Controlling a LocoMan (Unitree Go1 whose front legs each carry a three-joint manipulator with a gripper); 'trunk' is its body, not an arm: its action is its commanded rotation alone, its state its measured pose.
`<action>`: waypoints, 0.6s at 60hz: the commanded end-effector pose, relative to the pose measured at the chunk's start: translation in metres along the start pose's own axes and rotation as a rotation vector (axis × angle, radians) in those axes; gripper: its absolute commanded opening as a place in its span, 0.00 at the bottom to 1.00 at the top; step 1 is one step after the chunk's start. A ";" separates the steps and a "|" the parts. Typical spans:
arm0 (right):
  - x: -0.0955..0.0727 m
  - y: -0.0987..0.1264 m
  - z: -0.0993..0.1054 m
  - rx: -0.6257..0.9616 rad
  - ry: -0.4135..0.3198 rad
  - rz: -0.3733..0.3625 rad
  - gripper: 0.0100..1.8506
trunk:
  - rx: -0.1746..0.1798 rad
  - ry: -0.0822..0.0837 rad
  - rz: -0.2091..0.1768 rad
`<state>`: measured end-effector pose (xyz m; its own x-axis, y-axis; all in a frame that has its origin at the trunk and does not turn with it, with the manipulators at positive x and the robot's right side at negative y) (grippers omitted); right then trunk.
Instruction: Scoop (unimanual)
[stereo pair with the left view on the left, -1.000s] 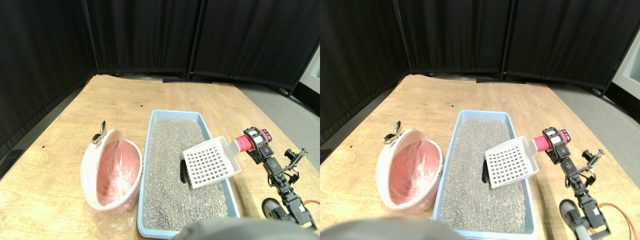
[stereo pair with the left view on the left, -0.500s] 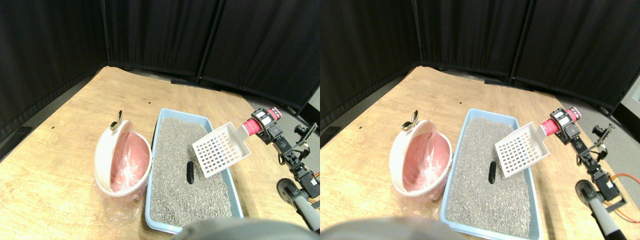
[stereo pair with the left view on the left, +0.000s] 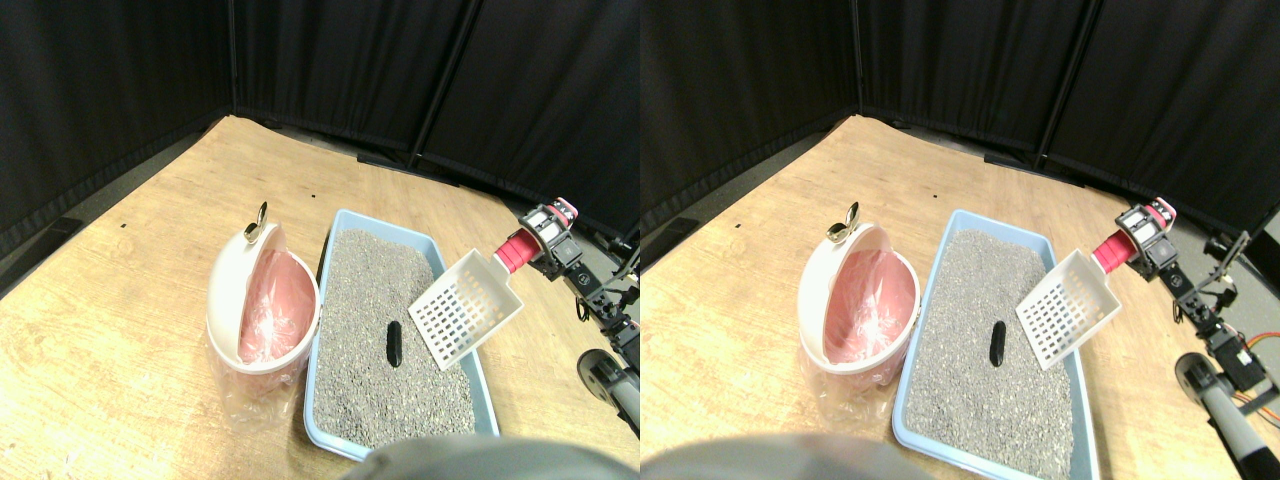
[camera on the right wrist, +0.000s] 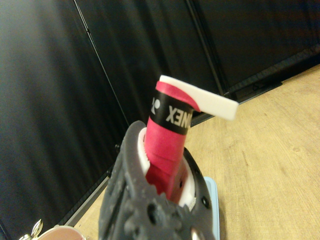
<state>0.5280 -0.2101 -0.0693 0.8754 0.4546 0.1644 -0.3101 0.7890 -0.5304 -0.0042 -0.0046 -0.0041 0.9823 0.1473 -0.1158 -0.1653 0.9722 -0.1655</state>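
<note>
On the left of the wooden bench (stereo pair with the left view on the left: 120, 330) a white oval bin lined with a pink plastic bag (stereo pair with the left view on the left: 262, 312) stands tipped toward the tray, a small metal clip (stereo pair with the left view on the left: 255, 228) on its far rim. Nothing dark shows inside the liner, so nothing appears to be deposited there yet.

Just beside the bin, to its right, lies the light-blue rectangular tray of grey litter (stereo pair with the left view on the left: 395, 345). A small dark elongated lump (stereo pair with the left view on the left: 394, 343) rests on the litter surface near the middle of the tray; this looks like the thing to be scooped, and it lies untouched.

Further right, the white slotted plastic scoop (stereo pair with the left view on the left: 465, 309) hangs above the right side of the tray, its blade tilted down toward the litter, empty and near the lump but apart from it. Its handle wrapped in red grip tape (stereo pair with the left view on the left: 517, 252) runs up to the right gripper (stereo pair with the left view on the left: 548, 236). In the wrist view the jaws pinch the red-wrapped handle (camera on the right wrist: 167, 150), which sits seated between their dark frames.

The task seems to be at its early stage: the scoop is in hand and positioned, while the dig under the lump, the lift and the tip into the bin all remain to be done.
</note>
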 end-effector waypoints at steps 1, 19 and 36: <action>-0.003 -0.002 0.007 -0.020 -0.051 -0.040 0.03 | -0.027 0.024 0.024; 0.001 0.009 0.011 -0.035 -0.033 -0.059 0.03 | -0.038 0.028 0.034; 0.002 0.018 0.012 -0.046 -0.032 -0.061 0.03 | -0.037 0.029 0.025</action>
<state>0.5201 -0.1951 -0.0754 0.8899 0.4191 0.1802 -0.2626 0.7935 -0.5490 -0.0056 -0.0036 -0.0035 0.9800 0.1572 -0.1218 -0.1781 0.9664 -0.1853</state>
